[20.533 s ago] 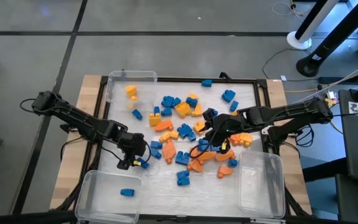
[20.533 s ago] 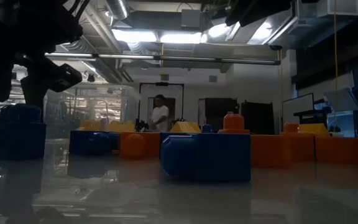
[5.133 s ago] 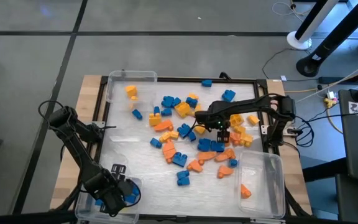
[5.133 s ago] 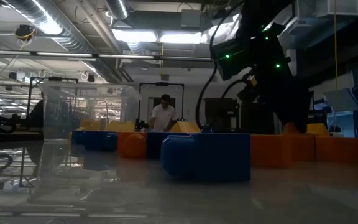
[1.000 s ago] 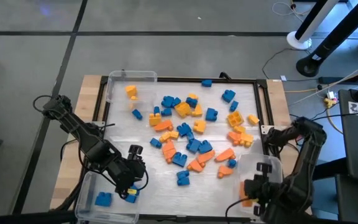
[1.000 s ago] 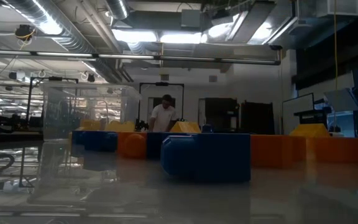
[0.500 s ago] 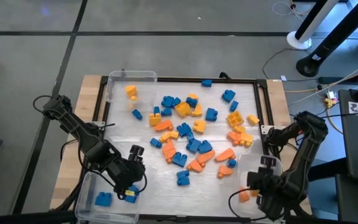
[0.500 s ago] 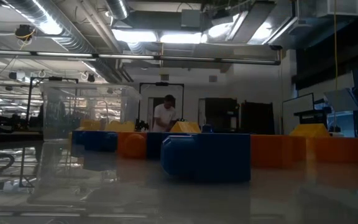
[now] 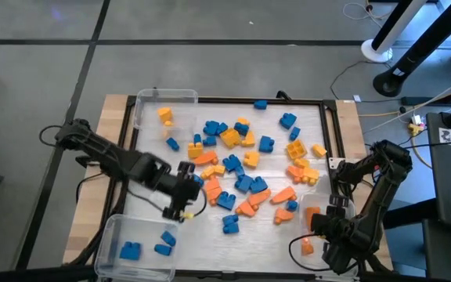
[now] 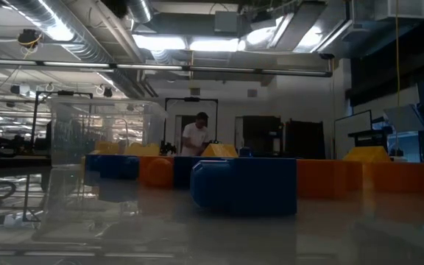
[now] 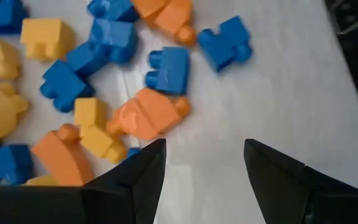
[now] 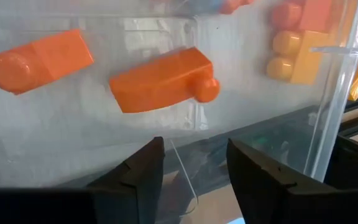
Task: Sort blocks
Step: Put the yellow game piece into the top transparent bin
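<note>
Blue, orange and yellow blocks point(image 9: 241, 168) lie scattered on the white mat; the low view shows a blue one point(image 10: 243, 184) close up. My left gripper point(image 9: 186, 205) hangs open at the pile's near left edge, with bare mat between its fingers point(image 11: 204, 146), just short of an orange block point(image 11: 148, 115) and a blue block point(image 11: 169, 68). My right gripper point(image 9: 319, 233) is open over the clear near right bin point(image 9: 349, 205). Below its fingers point(image 12: 194, 152), two orange blocks point(image 12: 160, 78) point(image 12: 39, 59) lie on the bin's floor.
A clear near left bin point(image 9: 112, 235) holds three blue blocks point(image 9: 130, 251). A clear bin at the far left point(image 9: 143, 106) holds a yellow block point(image 9: 165, 115). A black frame point(image 9: 331, 110) borders the mat. A person stands far off in the room point(image 10: 195, 136).
My left gripper has swung from over the near left bin toward the table's right and far side, to the edge of the pile. My right gripper has dipped over the near right bin, and a second orange block now lies in that bin.
</note>
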{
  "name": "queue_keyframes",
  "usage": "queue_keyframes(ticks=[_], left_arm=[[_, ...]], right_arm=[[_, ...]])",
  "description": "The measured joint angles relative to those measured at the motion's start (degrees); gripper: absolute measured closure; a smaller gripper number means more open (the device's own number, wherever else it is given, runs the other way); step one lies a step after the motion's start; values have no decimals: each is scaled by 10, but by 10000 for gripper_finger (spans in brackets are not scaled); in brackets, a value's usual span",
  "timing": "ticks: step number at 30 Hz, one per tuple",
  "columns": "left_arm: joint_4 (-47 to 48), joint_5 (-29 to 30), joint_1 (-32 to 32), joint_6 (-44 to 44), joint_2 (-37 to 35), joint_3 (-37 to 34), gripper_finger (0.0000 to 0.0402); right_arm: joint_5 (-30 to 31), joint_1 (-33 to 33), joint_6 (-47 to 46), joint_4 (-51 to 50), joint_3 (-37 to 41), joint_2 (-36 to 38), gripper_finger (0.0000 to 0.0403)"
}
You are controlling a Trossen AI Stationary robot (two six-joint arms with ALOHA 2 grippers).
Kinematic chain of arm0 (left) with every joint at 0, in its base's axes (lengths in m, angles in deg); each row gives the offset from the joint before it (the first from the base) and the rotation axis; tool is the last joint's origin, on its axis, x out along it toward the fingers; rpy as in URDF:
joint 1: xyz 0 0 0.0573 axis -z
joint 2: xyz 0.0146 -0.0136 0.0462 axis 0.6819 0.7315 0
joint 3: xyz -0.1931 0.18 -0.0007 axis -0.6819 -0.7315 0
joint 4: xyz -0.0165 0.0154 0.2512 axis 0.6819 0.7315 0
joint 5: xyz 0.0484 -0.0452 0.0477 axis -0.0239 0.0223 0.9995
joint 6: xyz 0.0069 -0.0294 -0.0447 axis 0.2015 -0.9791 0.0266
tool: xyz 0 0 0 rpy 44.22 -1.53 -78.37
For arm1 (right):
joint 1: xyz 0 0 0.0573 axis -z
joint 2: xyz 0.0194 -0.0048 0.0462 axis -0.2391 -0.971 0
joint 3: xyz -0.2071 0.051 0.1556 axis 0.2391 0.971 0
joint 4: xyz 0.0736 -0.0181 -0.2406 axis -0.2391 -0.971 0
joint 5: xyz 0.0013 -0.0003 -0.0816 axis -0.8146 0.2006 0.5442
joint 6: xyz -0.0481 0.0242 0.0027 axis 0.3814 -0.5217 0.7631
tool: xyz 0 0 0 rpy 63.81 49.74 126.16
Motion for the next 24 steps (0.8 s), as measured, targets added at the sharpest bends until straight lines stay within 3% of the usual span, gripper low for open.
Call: queue_keyframes(ticks=[11, 24], left_arm=[[13, -3, -163, 57, 0, 0, 196], [2, -3, -229, 138, 12, -19, 196]], right_arm=[[0, 0, 0, 1, 0, 0, 199], [0, 0, 0, 1, 0, 0, 210]])
